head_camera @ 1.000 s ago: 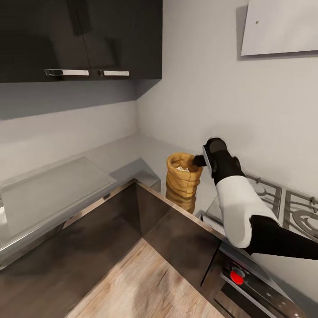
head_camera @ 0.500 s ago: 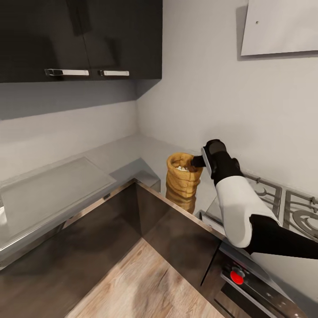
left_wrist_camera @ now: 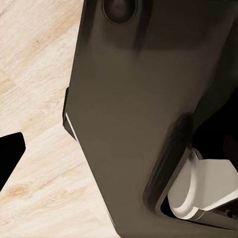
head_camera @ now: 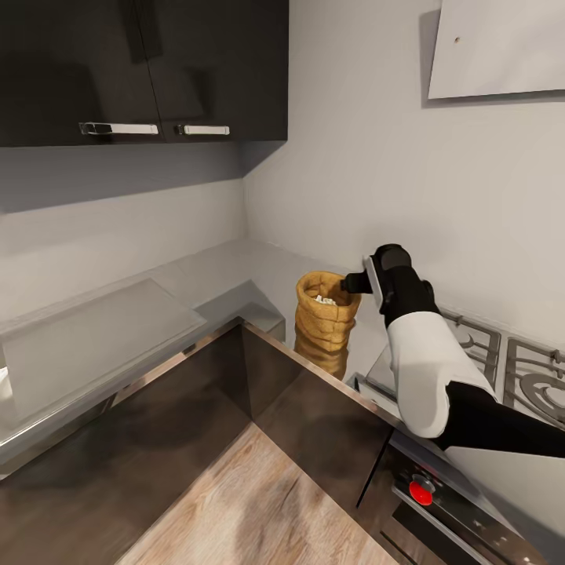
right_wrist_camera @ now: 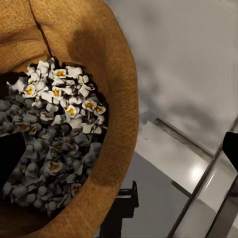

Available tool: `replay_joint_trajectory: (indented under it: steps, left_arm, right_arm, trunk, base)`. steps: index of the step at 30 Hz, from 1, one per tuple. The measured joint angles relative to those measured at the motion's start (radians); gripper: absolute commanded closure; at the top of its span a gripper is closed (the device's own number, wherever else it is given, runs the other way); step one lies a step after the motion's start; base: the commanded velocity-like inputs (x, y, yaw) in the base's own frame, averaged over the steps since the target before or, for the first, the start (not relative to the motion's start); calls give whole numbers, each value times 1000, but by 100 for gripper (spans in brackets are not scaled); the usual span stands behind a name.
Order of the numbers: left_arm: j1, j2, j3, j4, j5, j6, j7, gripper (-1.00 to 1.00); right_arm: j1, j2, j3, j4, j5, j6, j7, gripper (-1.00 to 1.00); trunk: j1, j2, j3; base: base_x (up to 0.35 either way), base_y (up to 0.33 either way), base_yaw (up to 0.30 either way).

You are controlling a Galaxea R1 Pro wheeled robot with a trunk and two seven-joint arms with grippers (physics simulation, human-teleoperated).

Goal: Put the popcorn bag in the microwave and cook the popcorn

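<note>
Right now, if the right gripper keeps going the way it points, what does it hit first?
Probably the bag: the right gripper sits at its rolled rim, one finger aimed into the opening over the popcorn. Exact depth is unclear.

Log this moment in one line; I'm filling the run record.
phase: grasp approach | right gripper at popcorn bag rim | bag upright on countertop, beside hob

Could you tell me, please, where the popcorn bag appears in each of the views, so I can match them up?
Head view: the popcorn bag stands on the countertop just right of centre, the right gripper at its rim.
Right wrist view: its open mouth takes up one side, popcorn inside.
Left wrist view: not in it.
Shared landmark: the bag's rolled rim.
</note>
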Motion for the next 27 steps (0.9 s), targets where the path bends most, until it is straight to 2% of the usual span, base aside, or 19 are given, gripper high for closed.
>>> replay_joint_trajectory:
  steps: [2, 3, 19, 27]
  left_arm:
    - [0, 0, 0, -2, 0, 0, 0, -100]
    - [0, 0, 0, -4, 0, 0, 0, -100]
    - [0, 2, 0, -6, 0, 2, -1, -100]
    - [0, 1, 1, -7, 0, 2, -1, -100]
  right_arm:
    - [0, 0, -11, 0, 5, 0, -2, -100]
    - [0, 0, -40, 1, 7, 0, -3, -100]
    - [0, 0, -41, 16, 4, -8, -3, -100]
    - [0, 0, -40, 94, 0, -58, 9, -100]
  trunk:
    - [0, 0, 0]
    - [0, 0, 0]
    - [0, 0, 0]
    - [0, 0, 0]
  base:
    - [0, 0, 0]
    - [0, 0, 0]
    - [71, -43, 0]
    - [11, -8, 0]
